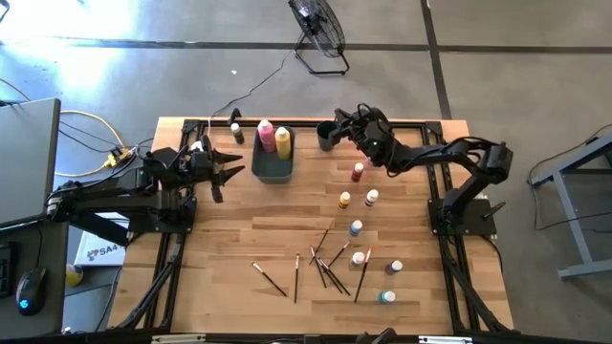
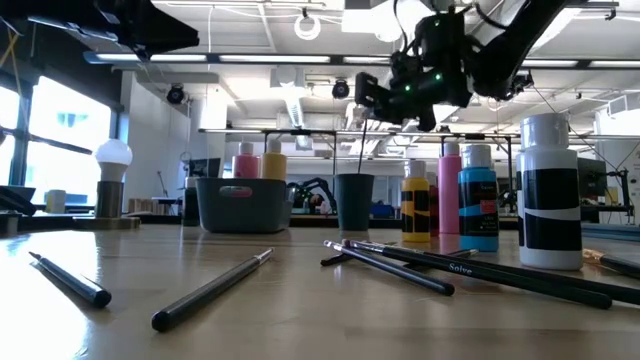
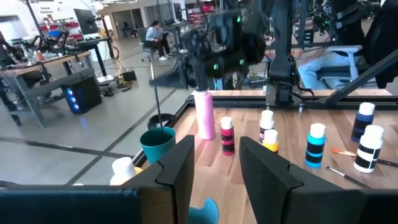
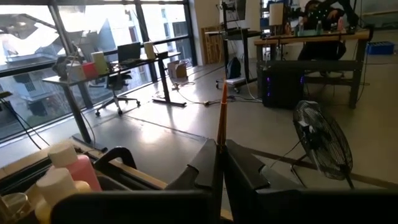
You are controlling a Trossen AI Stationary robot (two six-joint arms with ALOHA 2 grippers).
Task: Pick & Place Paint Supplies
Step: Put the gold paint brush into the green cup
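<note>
My right gripper point(image 1: 337, 124) hangs level over a dark cup point(image 1: 325, 137) at the table's far side, shut on a thin paintbrush point(image 2: 362, 150) that stands upright. Left of the cup is a grey bin point(image 1: 273, 168) holding a tall pink bottle point(image 1: 266, 131) and a tall yellow bottle point(image 1: 283, 141). Small white-capped paint bottles point(image 1: 356, 227) stand on the right half of the table. Several loose brushes point(image 1: 325, 266) lie near the front. My left gripper point(image 1: 229, 174) waits open at the left, touching nothing. My right gripper pinches the paintbrush's shaft point(image 4: 219, 134) near its upper end between its two fingers. The fingers come in level and lie across the brush. A short orange length sticks up past them. The brush hangs upright below, its lower end point(image 3: 158, 124) at the cup's mouth point(image 3: 157, 134).
A white knob on a round tan base point(image 2: 113, 160) stands at the far left, next to the bin. A black rail point(image 1: 411, 122) frames the table's edges. Bare wood lies between the bin and the loose brushes.
</note>
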